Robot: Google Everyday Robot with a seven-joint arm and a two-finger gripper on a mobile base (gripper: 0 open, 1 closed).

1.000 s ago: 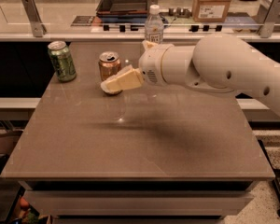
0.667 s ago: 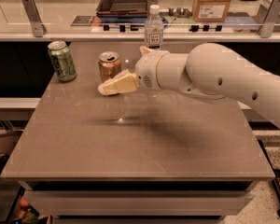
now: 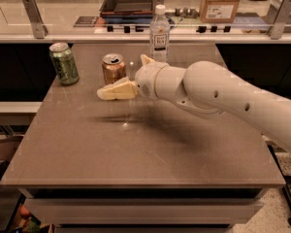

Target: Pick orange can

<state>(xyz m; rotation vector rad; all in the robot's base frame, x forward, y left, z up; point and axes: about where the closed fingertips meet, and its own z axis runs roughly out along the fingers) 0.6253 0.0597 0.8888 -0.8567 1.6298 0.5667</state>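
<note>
Orange can (image 3: 113, 68) just beyond pale hand (image 3: 119, 83)

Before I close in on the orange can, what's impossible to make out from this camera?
Camera view:
- Orange can: bottom edge hidden by the gripper just in front; gap or contact unclear.
- Its lettering: too small to read.
- Arm: cut off by the right edge.
- Bottle base: hidden behind the arm.

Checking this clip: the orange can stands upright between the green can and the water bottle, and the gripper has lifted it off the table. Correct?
Not lifted. The camera view shows the orange can resting on the table, with the gripper just in front of it. The can does stand upright between the green can and the water bottle.
</note>
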